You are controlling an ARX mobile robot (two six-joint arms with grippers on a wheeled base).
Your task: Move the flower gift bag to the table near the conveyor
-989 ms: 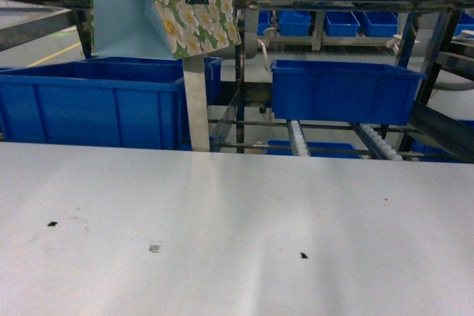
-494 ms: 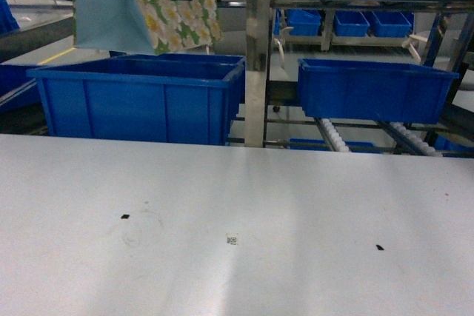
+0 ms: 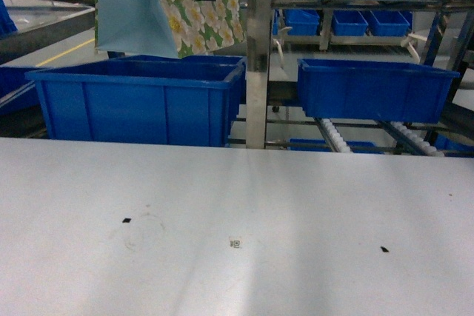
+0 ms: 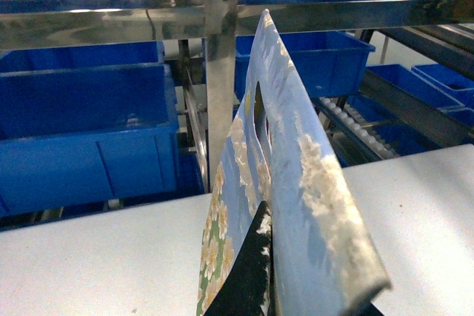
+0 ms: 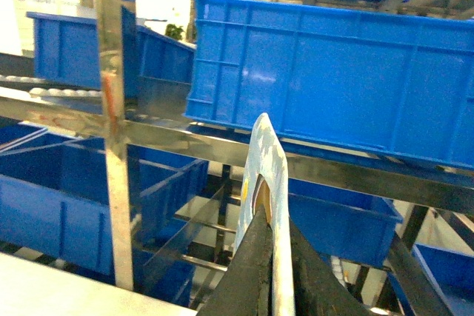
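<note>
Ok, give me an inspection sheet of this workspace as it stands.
Surface: white table, with black specks and a small code mark.
Job's things: flower gift bag hangs in the air in front of a blue bin, not yet on the table; steel conveyor stands behind the table.
Clutter: nothing seen.
Grippers: left gripper has its fingers shut on the flower gift bag; right gripper is shut on the same bag.
Cables: nothing seen.
Surroundings: more blue bins on racks.
</note>
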